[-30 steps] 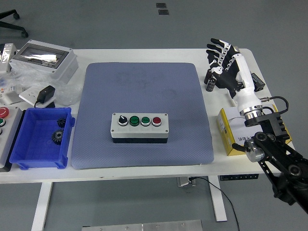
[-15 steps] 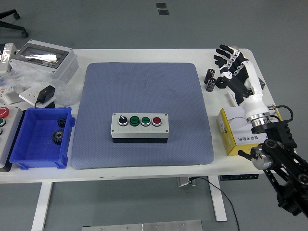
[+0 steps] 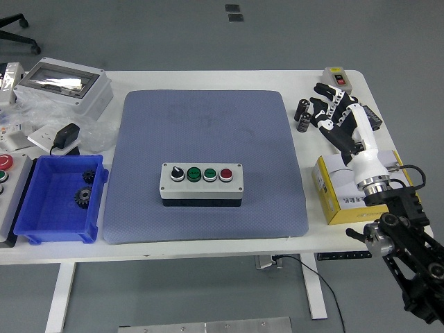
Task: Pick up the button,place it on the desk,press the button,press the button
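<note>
Grey four-button control box (image 3: 202, 182) is sitting mid-way along the blue mat (image 3: 205, 164) on the white desk (image 3: 208, 239), while the right robot hand (image 3: 338, 115) is hovering well apart, fingers spread, holding nothing.

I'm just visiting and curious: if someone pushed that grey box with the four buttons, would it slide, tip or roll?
The button box would probably slide rather than roll, since it is a flat-sided block. It looks unlikely to tip: it lies low and long. The textured blue mat beneath it may grip it somewhat, so pressing its buttons likely would not shift it much.
</note>
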Motion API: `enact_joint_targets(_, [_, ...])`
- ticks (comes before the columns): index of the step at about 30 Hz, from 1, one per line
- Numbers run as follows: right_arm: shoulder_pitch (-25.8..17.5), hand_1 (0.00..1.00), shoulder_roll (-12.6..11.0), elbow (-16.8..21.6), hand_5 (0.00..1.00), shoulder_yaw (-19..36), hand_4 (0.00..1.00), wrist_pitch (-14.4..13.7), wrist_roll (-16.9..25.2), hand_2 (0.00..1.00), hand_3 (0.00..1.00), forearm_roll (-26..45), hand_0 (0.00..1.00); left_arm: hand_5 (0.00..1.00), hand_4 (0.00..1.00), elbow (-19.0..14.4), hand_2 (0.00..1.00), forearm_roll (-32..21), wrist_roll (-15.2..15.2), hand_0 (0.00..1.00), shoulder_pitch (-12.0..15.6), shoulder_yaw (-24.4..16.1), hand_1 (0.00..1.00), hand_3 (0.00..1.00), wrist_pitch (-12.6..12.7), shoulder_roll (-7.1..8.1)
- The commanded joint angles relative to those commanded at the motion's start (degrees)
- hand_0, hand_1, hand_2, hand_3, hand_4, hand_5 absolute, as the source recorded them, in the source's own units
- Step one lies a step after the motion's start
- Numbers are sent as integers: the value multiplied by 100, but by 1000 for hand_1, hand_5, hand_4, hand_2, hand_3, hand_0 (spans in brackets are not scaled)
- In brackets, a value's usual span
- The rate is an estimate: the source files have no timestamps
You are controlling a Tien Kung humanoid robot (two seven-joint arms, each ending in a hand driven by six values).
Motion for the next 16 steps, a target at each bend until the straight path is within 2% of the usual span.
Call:
enact_joint_targets(2, [-39, 842, 0, 4, 267, 94, 557, -30, -11, 934, 866, -61, 844, 63, 405, -1, 503, -12, 17, 662, 9, 25, 558, 575, -2, 4])
enact_joint_targets(3, [-54, 885, 7, 3, 270, 142, 566, -49, -16, 992, 916, -98, 866, 63, 405, 1, 503, -19, 18, 662, 13, 35, 559, 575, -4, 8])
enact_joint_targets(9, [-187, 897, 132, -55, 274, 623, 568, -188, -4, 998, 925, -343, 871, 66, 406, 19, 502, -104, -33, 662, 59, 95, 560, 575, -3, 36])
enact_joint_targets(16, [-365, 897, 49, 99, 274, 786, 568, -198, -11, 998, 925, -370, 871, 66, 406, -33, 502, -234, 86, 662, 146, 156, 560, 575, 38, 29])
